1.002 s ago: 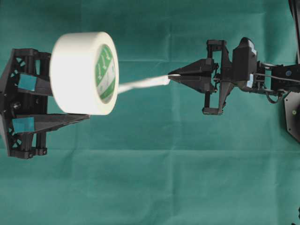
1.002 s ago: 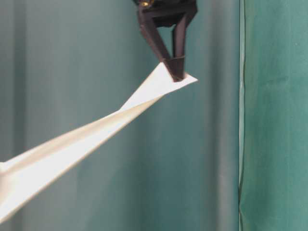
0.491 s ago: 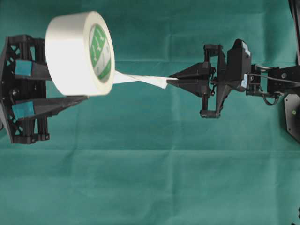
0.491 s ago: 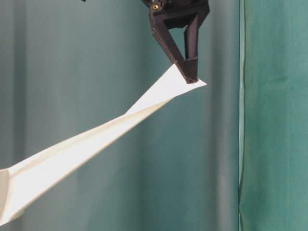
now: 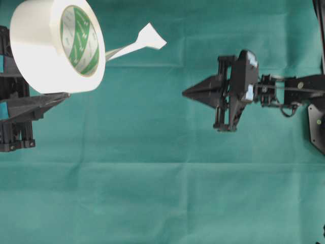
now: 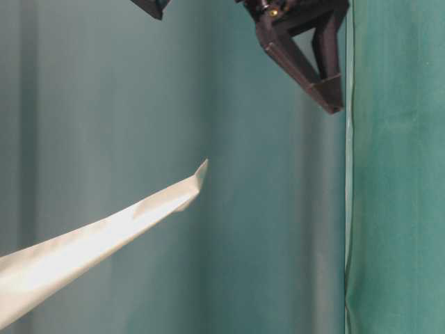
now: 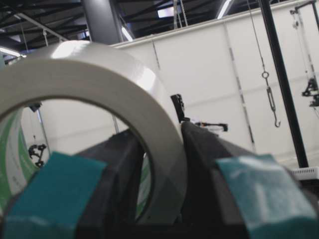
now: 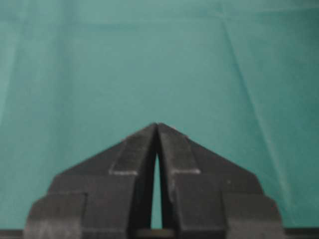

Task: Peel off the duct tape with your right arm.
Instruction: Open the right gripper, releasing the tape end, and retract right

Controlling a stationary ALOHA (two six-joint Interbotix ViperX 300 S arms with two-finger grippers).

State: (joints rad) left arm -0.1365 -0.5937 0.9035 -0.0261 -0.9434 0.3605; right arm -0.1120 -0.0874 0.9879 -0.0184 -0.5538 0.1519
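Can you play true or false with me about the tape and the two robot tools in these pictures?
1. The right tool is pinching the tape's tab. False: its tips are shut on nothing, and the tab hangs free, away from it.
2. The left tool holds the duct tape. True.
3. The roll lies flat on the green cloth. False: it is held up in the air.
4. The roll's inner core is green and white. True.

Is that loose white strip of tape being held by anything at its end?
No. The strip hangs free from the roll; the right tool is shut and empty, apart from it.
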